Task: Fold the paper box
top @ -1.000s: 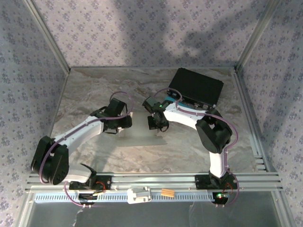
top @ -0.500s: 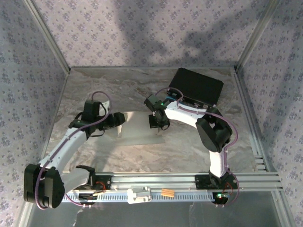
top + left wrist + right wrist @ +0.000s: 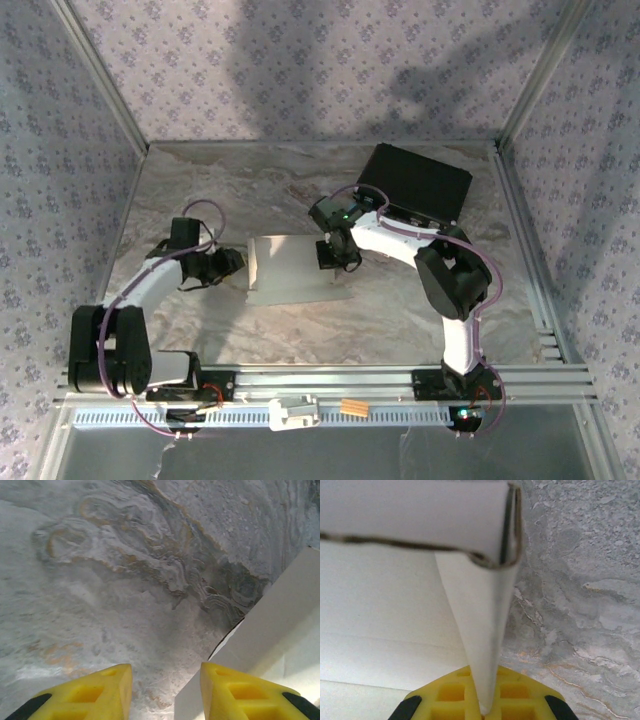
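The paper box [image 3: 290,268] is a white card sheet lying in the middle of the marble table, its left flap raised. Seen from the left wrist, the box's edge [image 3: 280,625] runs diagonally at the right, reaching down beside the right yellow finger. My left gripper [image 3: 238,262] sits just left of the box, and its jaws [image 3: 165,682] are apart with mostly bare table between them. My right gripper [image 3: 333,256] is at the box's right edge. In the right wrist view it [image 3: 487,707] is shut on an upright white flap [image 3: 480,630] of the box.
A black rectangular case [image 3: 415,185] lies at the back right, close behind the right arm. Aluminium rails [image 3: 320,380] run along the near edge, with a small white part [image 3: 293,412] and an orange piece [image 3: 353,407] on them. Patterned walls enclose the table.
My left arm has drawn back to the left, off the box's left side, and its jaws have narrowed somewhat. The right gripper has kept its hold and place.
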Available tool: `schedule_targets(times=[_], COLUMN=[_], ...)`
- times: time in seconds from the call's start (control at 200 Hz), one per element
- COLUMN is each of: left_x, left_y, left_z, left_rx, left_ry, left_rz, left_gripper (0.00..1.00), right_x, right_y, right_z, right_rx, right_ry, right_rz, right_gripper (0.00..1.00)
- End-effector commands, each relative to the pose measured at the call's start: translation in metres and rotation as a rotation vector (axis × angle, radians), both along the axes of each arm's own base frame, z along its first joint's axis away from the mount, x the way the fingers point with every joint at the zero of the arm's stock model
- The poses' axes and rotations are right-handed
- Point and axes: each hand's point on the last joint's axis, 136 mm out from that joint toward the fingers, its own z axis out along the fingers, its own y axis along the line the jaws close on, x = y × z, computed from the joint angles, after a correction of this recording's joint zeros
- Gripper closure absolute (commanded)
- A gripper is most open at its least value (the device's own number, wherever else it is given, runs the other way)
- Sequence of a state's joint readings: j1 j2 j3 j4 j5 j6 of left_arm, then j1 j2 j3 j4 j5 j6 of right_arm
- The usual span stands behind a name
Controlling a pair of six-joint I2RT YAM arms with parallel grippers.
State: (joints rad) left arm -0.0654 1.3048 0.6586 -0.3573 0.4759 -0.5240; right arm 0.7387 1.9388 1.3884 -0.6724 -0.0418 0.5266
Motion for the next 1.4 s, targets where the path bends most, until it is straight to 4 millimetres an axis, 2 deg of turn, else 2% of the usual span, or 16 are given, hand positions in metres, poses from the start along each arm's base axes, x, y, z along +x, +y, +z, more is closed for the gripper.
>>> schedule_targets(times=[0.0,0.155,0.33,0.44,0.545,0.715,0.949,1.104,1.259,1.394], left_x=[0.017,0.020,0.016,0.018,0.012,0.002,0.004,0.000,-0.006,-0.010], left_y=[-0.016,-0.023,-0.028,-0.030,-0.037,-0.044,-0.044,-0.047,-0.041,-0.037], left_z=[0.022,0.031,0.015,0.018,0.022,0.015,0.028,0.030,0.027,0.025], left_rx=[-0.093,-0.144,-0.164,-0.168,-0.163,-0.135,-0.153,-0.184,-0.165,-0.166], left_ry=[-0.121,-0.172,-0.111,-0.121,-0.120,-0.091,-0.135,-0.137,-0.114,-0.108], left_rz=[-0.052,-0.085,-0.110,-0.121,-0.152,-0.181,-0.144,-0.139,-0.121,-0.085], left_gripper=[0.58,0.57,0.57,0.57,0.55,0.54,0.54,0.59,0.71,0.72], right_x=[-0.003,-0.001,0.000,-0.001,-0.001,-0.001,-0.003,-0.003,-0.001,-0.001], right_y=[-0.011,-0.012,-0.010,-0.008,-0.008,-0.007,-0.008,-0.009,-0.010,-0.012], right_z=[-0.019,-0.018,-0.017,-0.017,-0.018,-0.017,-0.019,-0.019,-0.019,-0.021], right_rx=[-0.058,-0.054,-0.049,-0.046,-0.052,-0.054,-0.063,-0.066,-0.060,-0.053], right_ry=[0.039,0.040,0.041,0.042,0.044,0.037,0.044,0.045,0.047,0.054], right_rz=[0.022,0.018,0.021,0.023,0.025,0.028,0.026,0.028,0.024,0.026], right_gripper=[1.00,1.00,1.00,1.00,1.00,1.00,1.00,1.00,1.00,1.00])
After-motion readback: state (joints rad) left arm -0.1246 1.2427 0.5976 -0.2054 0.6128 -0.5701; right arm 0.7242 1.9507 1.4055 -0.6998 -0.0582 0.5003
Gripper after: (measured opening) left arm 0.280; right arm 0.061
